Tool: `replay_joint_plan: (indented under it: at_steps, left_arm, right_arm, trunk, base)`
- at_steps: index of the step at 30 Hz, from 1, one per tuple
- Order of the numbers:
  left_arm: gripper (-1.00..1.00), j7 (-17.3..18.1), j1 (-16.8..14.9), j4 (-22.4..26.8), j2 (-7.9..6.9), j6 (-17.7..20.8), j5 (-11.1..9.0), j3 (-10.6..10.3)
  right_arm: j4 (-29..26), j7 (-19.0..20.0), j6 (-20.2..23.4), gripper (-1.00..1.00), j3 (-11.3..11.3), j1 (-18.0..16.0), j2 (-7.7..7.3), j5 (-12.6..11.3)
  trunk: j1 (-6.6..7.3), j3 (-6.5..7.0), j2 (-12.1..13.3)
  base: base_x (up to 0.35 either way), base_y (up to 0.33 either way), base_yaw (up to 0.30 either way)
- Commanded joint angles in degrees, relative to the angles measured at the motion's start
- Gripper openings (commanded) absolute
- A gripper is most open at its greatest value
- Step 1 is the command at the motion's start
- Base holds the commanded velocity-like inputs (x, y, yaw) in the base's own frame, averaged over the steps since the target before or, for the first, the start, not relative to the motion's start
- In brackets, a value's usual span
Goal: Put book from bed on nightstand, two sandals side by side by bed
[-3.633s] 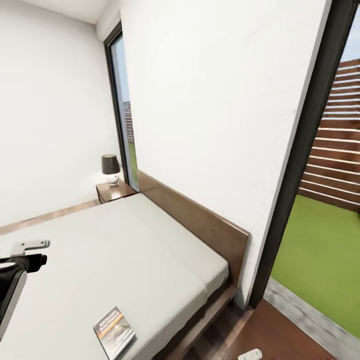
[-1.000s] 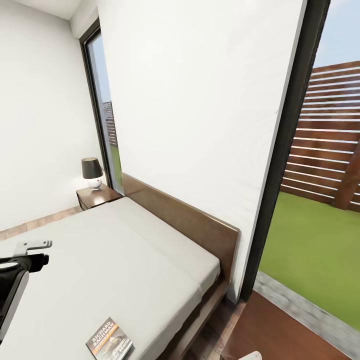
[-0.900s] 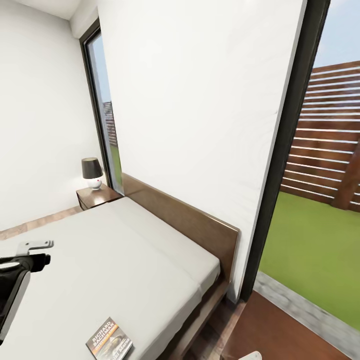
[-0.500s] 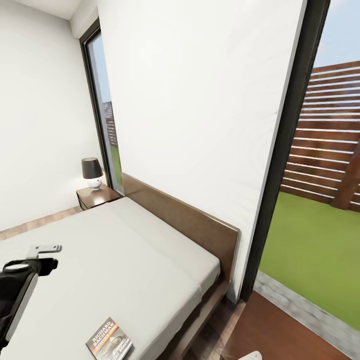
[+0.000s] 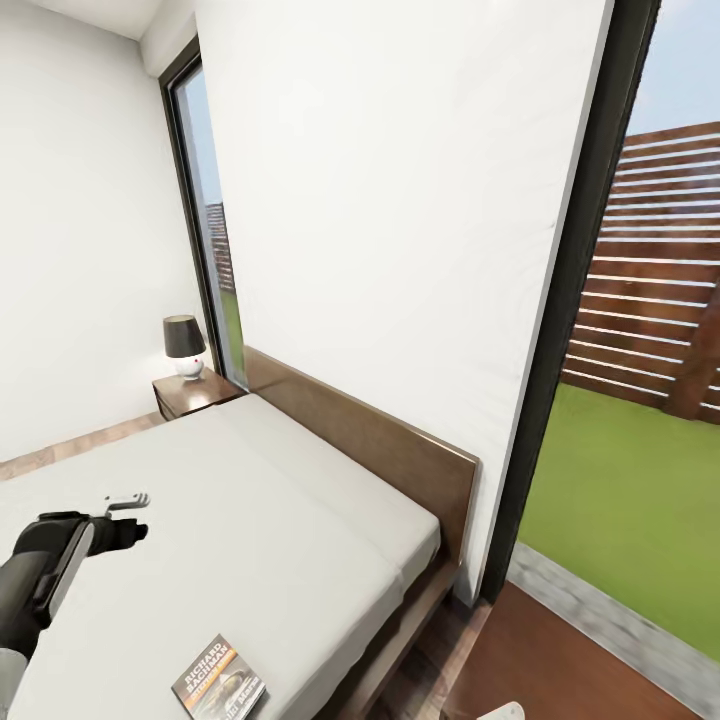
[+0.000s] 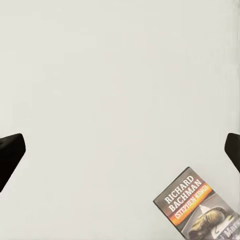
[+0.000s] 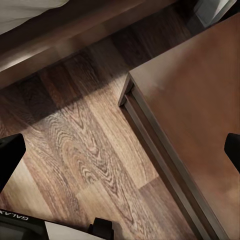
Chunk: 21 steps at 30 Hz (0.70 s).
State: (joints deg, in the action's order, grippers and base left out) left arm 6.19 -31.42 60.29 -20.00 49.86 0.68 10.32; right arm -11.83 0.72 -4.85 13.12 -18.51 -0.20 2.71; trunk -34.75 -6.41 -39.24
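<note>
Book (image 5: 218,683) is seen flat on the bed (image 5: 250,520) near its front edge, cut off by the frame. Left gripper (image 6: 120,150) is held above bare mattress, fingers (image 6: 10,155) spread wide, nothing touched. Right gripper (image 7: 120,150) is spread over floor (image 7: 85,150) beside the nightstand (image 7: 200,120).

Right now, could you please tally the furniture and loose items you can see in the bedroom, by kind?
Bed: 1
Nightstands: 2 (far one, near one)
Lamp: 1
Book: 1
Total: 5
</note>
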Motion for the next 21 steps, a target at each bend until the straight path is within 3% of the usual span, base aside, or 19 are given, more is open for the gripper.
replay_joint_plan:
  at_steps: [1,2,3,6,7,10,12,21]
  left_arm:
    - [1.0,1.0,-1.7,-3.5,-0.27,-1.1,0.1,0.1]
    - [1.0,1.6,-3.4,-7.0,-0.51,-2.5,0.1,0.1]
    - [1.0,1.6,-3.4,-7.0,-0.51,-2.5,0.1,0.1]
    - [1.0,2.7,-8.2,-17.2,-1.04,-6.4,0.1,0.0]
    - [1.0,4.6,-12.9,-26.7,-1.53,-9.9,0.1,-0.3]
    - [1.0,6.5,-14.2,-29.2,-1.66,-10.8,0.1,-0.6]
    - [1.0,9.6,-15.3,-31.4,-1.77,-11.6,0.7,-0.9]
    - [1.0,14.3,-16.3,-33.6,-1.87,-12.2,5.4,-1.0]
  right_arm:
    - [0.0,0.1,-0.2,1.0,0.0,0.0,-0.03,0.3]
    - [0.0,0.1,-0.2,1.0,0.0,0.0,-0.04,0.3]
    - [0.0,0.1,-0.2,1.0,0.0,0.0,-0.04,0.3]
    - [0.0,0.1,-0.2,1.0,0.0,0.0,-0.05,0.3]
    - [0.0,0.0,-0.2,1.0,0.0,-0.1,-0.06,0.3]
    - [0.0,0.0,-0.2,1.0,0.0,0.0,-0.06,0.3]
    - [0.0,0.0,-0.2,1.0,0.0,-0.1,-0.1,0.3]
    - [-0.1,0.0,-0.2,1.0,0.1,-0.1,-0.1,0.3]
  trunk:
    - [-0.01,-0.1,-0.1]
    - [-0.01,-0.1,-0.1]
    - [-0.01,-0.1,-0.1]
    - [-0.01,-0.1,-0.1]
    - [-0.01,-0.1,-0.1]
    - [-0.01,-0.1,-0.1]
    - [-0.01,-0.1,-0.1]
    - [-0.01,-0.1,-0.1]
  base:
    - [0.0,0.0,0.0]
    - [0.0,0.0,0.0]
    - [0.0,0.0,0.0]
    - [0.0,0.0,0.0]
    - [0.0,0.0,0.0]
    - [0.0,0.0,0.0]
    - [0.0,0.0,0.0]
    - [0.0,0.0,0.0]
